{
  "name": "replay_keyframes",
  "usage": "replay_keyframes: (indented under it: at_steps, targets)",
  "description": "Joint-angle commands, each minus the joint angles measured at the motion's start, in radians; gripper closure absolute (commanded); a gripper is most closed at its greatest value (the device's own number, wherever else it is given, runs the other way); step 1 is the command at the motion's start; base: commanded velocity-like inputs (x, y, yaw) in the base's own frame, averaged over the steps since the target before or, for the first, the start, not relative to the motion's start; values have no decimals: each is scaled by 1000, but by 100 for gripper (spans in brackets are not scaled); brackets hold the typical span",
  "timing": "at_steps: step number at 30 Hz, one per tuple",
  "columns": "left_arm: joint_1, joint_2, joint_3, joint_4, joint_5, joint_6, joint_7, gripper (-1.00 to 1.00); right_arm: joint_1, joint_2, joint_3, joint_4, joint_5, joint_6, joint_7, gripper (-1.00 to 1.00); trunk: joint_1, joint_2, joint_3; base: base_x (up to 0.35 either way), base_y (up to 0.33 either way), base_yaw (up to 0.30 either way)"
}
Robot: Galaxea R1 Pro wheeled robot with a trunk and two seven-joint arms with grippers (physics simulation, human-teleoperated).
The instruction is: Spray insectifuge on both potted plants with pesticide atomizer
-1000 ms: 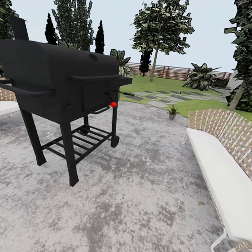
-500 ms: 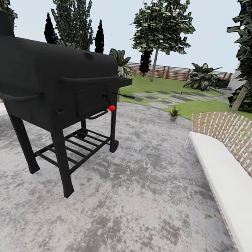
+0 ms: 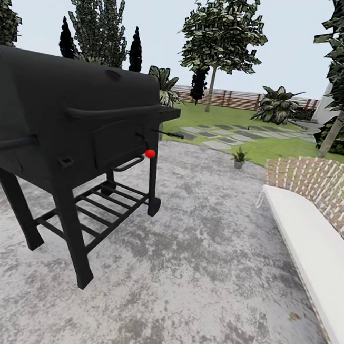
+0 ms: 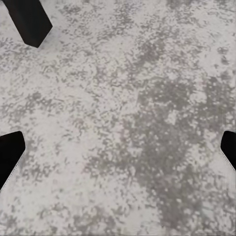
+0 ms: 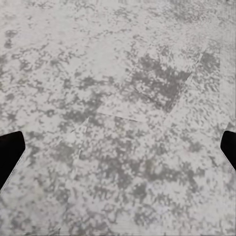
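Head view: black grill (image 3: 75, 130) close on left, one potted plant (image 3: 239, 158) far off at the paving (image 3: 192, 280) edge by the lawn (image 3: 270, 145).
Left gripper (image 4: 118, 150) and right gripper (image 5: 118, 150) both spread wide, holding nothing, hanging over bare paving.

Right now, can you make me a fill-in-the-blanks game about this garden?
1. The big barbecue grill on four legs is coloured ____.
2. The small potted plant stands at the edge of the grey paving, with the green ____ behind it.
3. The woven bench has a long ____ cushion.
4. The round knob on the grill is ____.

Answers: black; lawn; white; red
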Motion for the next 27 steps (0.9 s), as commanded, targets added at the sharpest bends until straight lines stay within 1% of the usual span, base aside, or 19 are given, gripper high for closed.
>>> replay_keyframes:
  at_steps: [1,27]
  targets:
    - [-1,0,-1,0,-1,-3,0,-100,-1,0,-1,1,1,-3,0,-100,0,0,-1,339,0,0]
    - [-1,0,-2,1,-1,-3,2,-100,-1,0,-1,-1,-2,-3,7,-100,0,0,-1,339,-2,-4]
